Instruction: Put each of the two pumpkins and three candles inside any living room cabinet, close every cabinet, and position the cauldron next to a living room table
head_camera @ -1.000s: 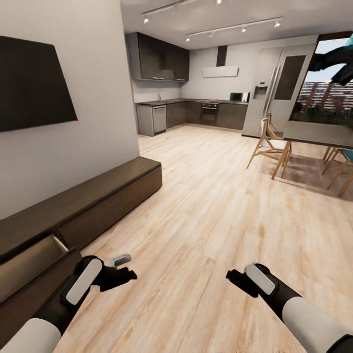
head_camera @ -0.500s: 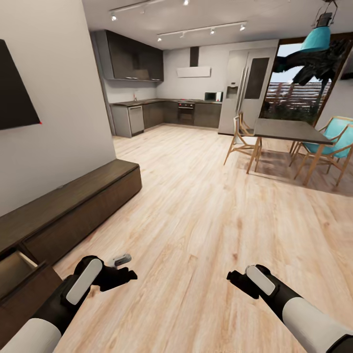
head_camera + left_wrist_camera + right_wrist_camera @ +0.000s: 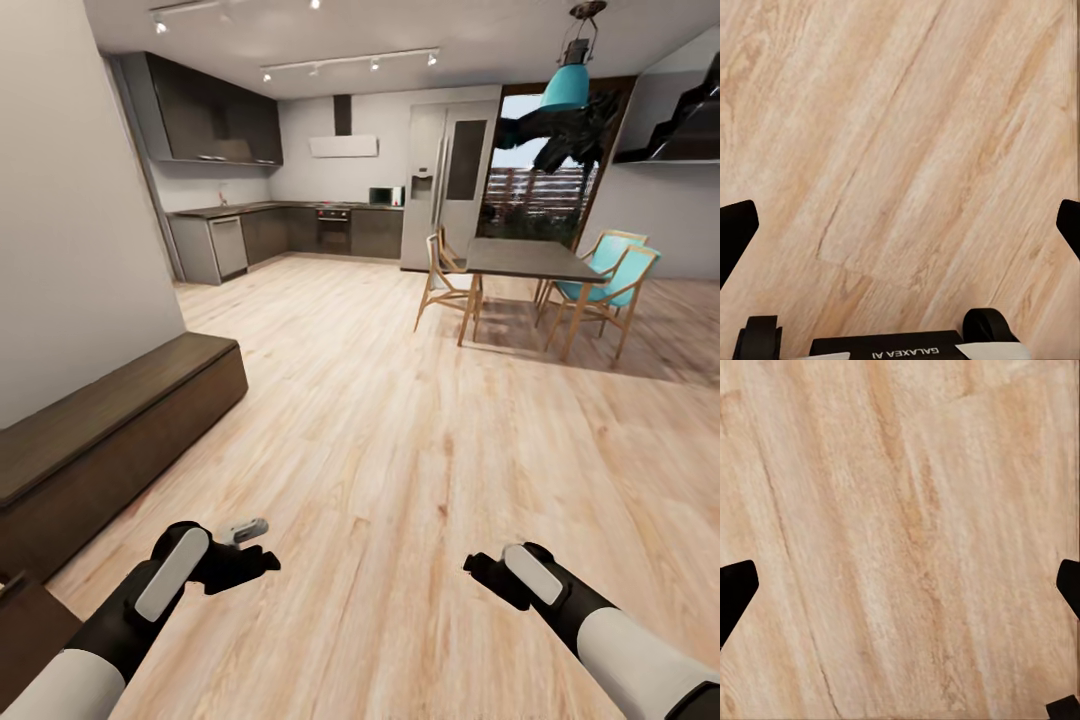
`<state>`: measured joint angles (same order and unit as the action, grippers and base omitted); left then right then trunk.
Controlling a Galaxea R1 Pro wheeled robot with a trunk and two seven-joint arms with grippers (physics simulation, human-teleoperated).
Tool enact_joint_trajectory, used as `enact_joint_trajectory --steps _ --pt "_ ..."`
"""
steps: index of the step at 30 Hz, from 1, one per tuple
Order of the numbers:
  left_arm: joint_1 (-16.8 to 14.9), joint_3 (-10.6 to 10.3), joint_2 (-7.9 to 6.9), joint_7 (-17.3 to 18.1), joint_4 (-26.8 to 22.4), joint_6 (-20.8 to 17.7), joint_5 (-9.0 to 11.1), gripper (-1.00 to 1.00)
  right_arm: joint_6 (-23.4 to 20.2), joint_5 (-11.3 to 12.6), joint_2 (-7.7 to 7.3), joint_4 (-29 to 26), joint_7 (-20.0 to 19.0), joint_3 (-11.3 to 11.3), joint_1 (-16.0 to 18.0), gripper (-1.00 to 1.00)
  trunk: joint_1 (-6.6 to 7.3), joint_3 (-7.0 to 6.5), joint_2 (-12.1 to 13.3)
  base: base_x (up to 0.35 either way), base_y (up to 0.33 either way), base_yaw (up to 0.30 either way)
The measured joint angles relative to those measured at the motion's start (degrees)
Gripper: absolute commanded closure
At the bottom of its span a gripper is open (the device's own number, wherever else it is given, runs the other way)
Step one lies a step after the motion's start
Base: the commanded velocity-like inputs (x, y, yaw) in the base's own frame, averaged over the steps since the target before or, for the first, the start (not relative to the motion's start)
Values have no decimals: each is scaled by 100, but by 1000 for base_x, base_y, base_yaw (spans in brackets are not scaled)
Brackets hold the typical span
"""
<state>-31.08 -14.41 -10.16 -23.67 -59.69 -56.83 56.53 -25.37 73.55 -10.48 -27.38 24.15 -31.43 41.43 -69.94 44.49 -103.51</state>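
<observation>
Cabinet (image 3: pixel 110 440) runs long from nine toward eleven o'clock, nearer the left gripper (image 3: pixel 262 563); right gripper (image 3: pixel 478 567) farther. Both jaws apart, empty.

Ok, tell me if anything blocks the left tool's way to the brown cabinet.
Nothing visible does. Bare wood floor lies between the left tool and the cabinet. The tool is open, holding nothing, as its wrist view shows.
</observation>
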Motion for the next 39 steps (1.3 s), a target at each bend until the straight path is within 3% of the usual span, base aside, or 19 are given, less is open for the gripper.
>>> enact_joint_trajectory --steps 16,22,26,28,31,39 --pt "0 -16 7 -8 -137 0 -1 -100 206 -18 -3 2 -1 -17 -7 -100 2 43 0 63 0 -275" --pt "0 -267 -8 -8 -152 0 -2 -100 213 -23 -2 -1 -1 -35 -9 -100 3 71 0 317 0 -230" --pt "1 -295 -4 -8 -164 0 -2 -100 243 -73 -6 -1 -2 -47 -8 -100 3 85 0 334 0 -79" --pt "2 -304 0 -8 -167 0 -2 -100 374 -284 -3 -4 -7 -48 -13 -100 3 86 0 185 0 -9" --pt "1 -207 -94 -36 -133 25 -33 -100 277 -242 -15 -102 20 36 85 -100 1 86 0 99 -23 0" --pt "2 -214 -85 -67 -106 27 -26 -100 329 -287 11 -229 16 23 148 -100 3 86 0 216 -59 0"
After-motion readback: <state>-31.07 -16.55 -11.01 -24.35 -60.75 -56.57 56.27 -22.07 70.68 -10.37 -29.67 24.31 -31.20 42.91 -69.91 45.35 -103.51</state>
